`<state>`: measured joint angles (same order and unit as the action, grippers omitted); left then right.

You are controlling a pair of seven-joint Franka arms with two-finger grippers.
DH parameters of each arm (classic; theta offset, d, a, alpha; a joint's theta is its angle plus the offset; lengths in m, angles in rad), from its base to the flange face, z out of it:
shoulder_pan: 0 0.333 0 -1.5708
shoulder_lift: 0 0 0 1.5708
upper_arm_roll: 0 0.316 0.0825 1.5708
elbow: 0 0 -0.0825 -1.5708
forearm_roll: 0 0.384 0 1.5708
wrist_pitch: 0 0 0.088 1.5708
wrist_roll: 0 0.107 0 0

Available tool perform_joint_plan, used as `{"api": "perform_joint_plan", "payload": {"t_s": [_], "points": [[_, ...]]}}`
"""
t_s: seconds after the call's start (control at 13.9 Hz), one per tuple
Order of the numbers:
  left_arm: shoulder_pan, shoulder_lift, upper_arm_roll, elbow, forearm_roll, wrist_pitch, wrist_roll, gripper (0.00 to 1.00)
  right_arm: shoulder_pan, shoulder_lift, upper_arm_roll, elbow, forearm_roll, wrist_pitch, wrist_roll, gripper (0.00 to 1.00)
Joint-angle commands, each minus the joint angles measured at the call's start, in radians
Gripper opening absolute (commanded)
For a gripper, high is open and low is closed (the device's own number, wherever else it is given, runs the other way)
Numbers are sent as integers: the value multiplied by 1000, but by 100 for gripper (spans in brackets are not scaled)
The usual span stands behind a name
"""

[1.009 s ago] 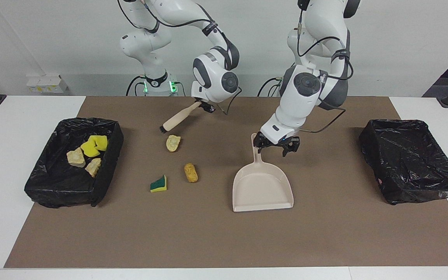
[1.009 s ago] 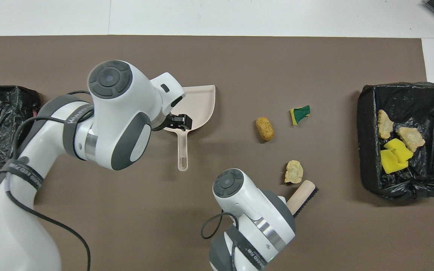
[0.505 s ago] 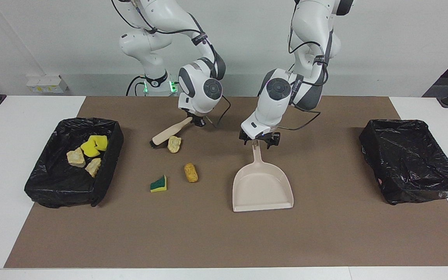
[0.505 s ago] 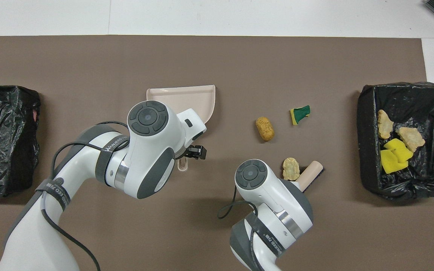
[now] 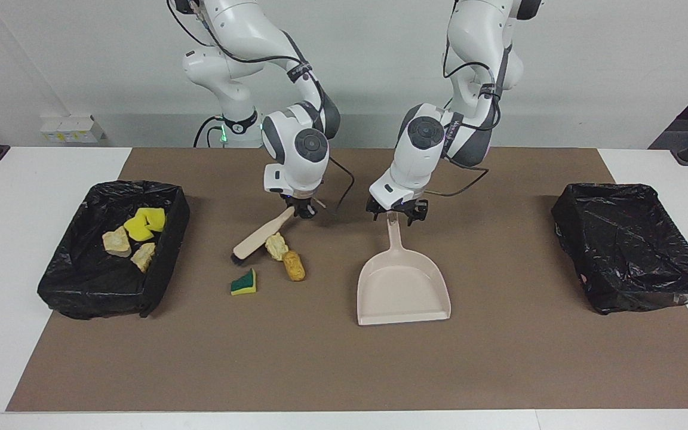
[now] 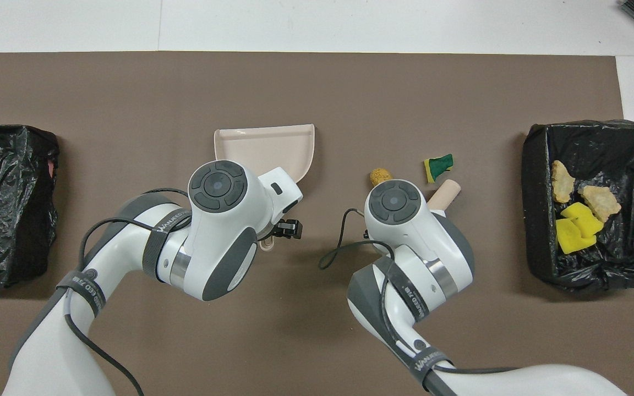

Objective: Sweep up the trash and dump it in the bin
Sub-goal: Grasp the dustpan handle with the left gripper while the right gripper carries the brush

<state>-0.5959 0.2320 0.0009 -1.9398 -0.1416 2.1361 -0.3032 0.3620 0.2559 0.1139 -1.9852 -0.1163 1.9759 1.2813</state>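
Three pieces of trash lie on the brown mat: a pale bread-like piece [image 5: 275, 246], a golden piece [image 5: 294, 266] [image 6: 380, 176] touching it, and a green-and-yellow sponge wedge [image 5: 243, 282] [image 6: 438, 166]. My right gripper [image 5: 303, 210] is shut on the handle of the beige brush [image 5: 258, 239] [image 6: 443, 193], whose head rests against the pale piece. The beige dustpan [image 5: 402, 286] [image 6: 264, 146] lies flat beside them. My left gripper [image 5: 396, 215] [image 6: 284, 228] stands open, its fingers on either side of the end of the pan's handle. The black-lined bin [image 5: 159, 275] [image 6: 537, 165] at the right arm's end holds several scraps.
A second black-lined bin [image 5: 630, 251] [image 6: 9, 203] sits at the left arm's end of the table with no scraps in it. The brown mat [image 5: 344, 370] covers most of the white table.
The right arm swept the brush away from the robots, pushing the pale piece against the golden one. The left gripper moved from beside the pan to the end of its handle.
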Motion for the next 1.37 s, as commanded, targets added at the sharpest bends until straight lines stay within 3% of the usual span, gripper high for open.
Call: {"api": "perform_joint_plan", "payload": {"t_s": [0.0, 0.29, 0.58, 0.72, 0.94, 1.08, 1.3], "points": [[-18, -20, 17, -34, -23, 27, 1, 0, -49, 49, 18, 123, 50, -26, -77, 0], [-16, -22, 19, -33, -23, 16, 15, 0, -159, -35, 13, 173, 141, -158, -308, 0], [28, -33, 33, -18, -4, -4, 195, 0, -211, -24, 10, 223, 121, -180, -537, 0], [60, -34, 30, 5, 72, -36, 286, 0, -244, -12, 9, 236, 100, -180, -702, 0], [119, -59, 30, 4, 171, -50, 482, 0, -300, -9, 10, 235, 55, -161, -838, 0], [191, -91, 30, 4, 174, -94, 724, 0, -356, -1, 10, 235, 49, -161, -1001, 0], [258, -123, 30, -1, 174, -201, 1025, 0, -360, -1, 9, 230, 44, -163, -1034, 0]]}}
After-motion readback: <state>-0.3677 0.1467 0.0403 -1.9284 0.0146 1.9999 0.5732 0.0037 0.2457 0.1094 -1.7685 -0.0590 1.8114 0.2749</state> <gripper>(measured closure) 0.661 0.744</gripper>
